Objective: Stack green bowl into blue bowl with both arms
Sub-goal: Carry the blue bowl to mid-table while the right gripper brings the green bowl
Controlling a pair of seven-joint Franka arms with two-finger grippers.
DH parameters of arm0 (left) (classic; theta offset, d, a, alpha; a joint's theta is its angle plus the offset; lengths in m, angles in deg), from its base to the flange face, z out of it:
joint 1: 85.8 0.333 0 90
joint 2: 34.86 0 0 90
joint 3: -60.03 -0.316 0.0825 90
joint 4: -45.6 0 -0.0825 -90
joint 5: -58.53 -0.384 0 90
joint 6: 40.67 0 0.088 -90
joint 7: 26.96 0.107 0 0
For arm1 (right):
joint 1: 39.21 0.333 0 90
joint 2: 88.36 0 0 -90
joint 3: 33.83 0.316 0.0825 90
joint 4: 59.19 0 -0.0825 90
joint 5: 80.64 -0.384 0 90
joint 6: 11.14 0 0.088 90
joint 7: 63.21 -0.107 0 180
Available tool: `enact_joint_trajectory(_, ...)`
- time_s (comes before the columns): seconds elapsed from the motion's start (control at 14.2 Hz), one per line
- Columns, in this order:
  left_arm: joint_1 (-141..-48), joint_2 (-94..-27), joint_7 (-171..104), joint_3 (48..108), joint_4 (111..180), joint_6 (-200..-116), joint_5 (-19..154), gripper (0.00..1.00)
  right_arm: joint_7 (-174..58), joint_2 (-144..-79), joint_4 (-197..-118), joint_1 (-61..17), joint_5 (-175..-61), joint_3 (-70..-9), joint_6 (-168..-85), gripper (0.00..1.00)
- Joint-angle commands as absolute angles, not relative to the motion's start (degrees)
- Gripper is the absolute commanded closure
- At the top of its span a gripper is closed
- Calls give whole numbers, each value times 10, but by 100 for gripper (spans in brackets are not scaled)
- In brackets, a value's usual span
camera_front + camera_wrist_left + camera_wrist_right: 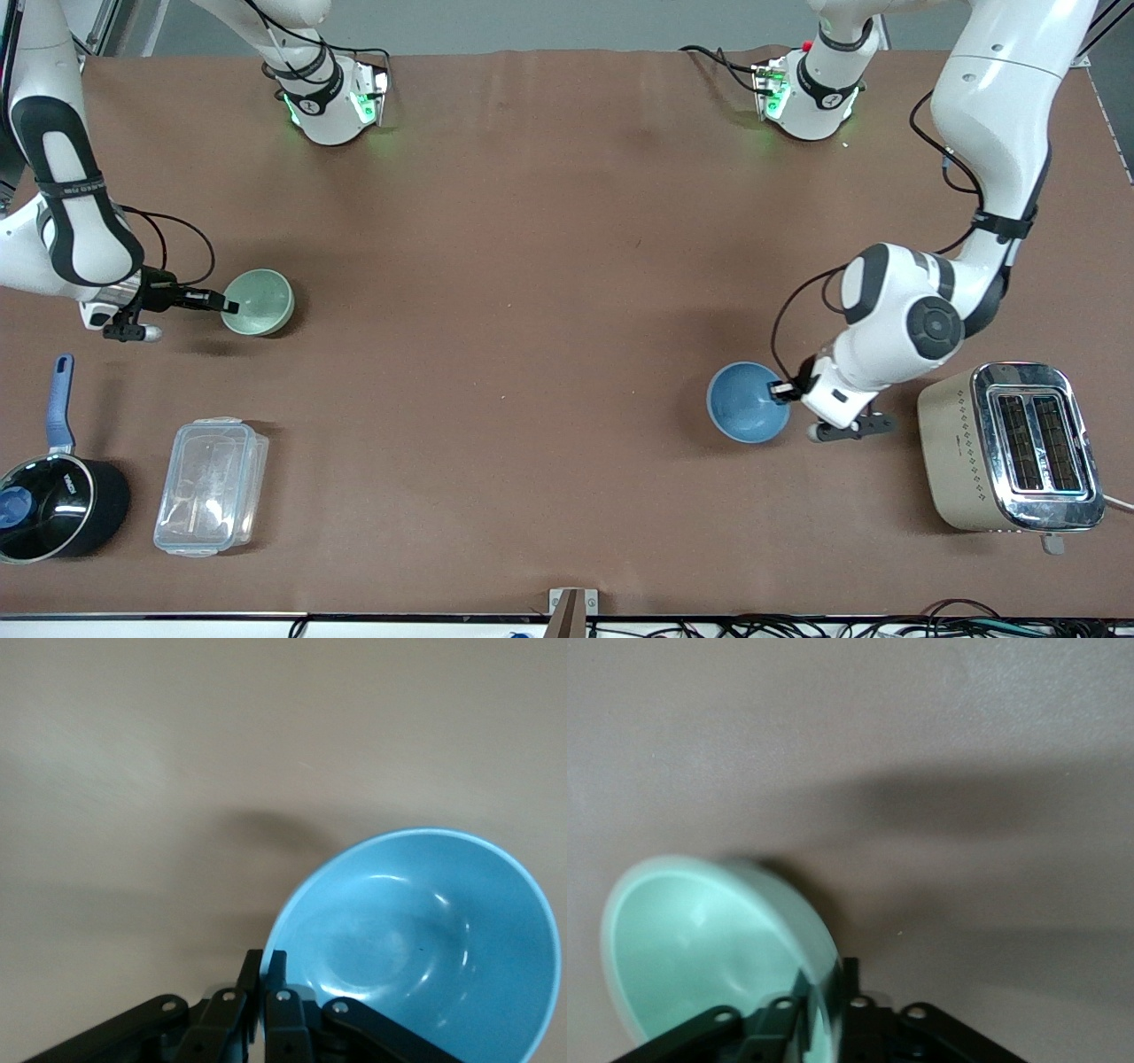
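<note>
Toward the right arm's end of the table, the right gripper (229, 306) has its jaws pinched on the rim of the green bowl (260, 302), one finger inside and one outside; the bowl looks tipped in the right wrist view, probably because the rim grip is starting to lift it. Nearer the front edge at that end sit a black pot (53, 505) and a clear plastic box (211, 486), not involved. Toward the left arm's end, the left gripper (783, 388) pinches the rim of the blue bowl (747, 402) in the same way, likely to steady or carry it for stacking. A toaster (1010, 446) stands beside it, close to the left arm.
</note>
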State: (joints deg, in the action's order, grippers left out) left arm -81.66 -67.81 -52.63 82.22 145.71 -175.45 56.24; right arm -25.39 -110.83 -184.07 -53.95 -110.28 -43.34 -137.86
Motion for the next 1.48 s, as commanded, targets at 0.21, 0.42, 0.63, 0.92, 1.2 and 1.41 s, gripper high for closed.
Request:
enact_joint_trajectory(0.21,-886,-669,-701,877,1454,-1745,562,100,-250,-1092,-1846,-534,-1124,-432,-1368,98)
enact_joint_trajectory(0.42,-944,-679,-785,877,1450,-1751,561,100,-278,-1080,-1796,-533,-1121,-433,-1305,98)
enact_joint_trajectory(0.63,-993,-711,-828,874,1440,-1768,560,100,-341,-1065,-1755,-510,-1116,-433,-1259,98)
enact_joint_trajectory(0.92,-1029,-746,-866,867,1438,-1837,560,100,-474,-1044,-1742,-437,-1116,-433,-1250,98)
enact_joint_trajectory(1.2,-1107,-753,-868,796,1429,-1837,560,99,-584,-1031,-1740,-354,-1116,-433,-1257,97)
enact_joint_trajectory(1.41,-1133,-756,-886,773,1417,-1837,561,86,-670,-1032,-1733,-275,-1116,-432,-1281,97)
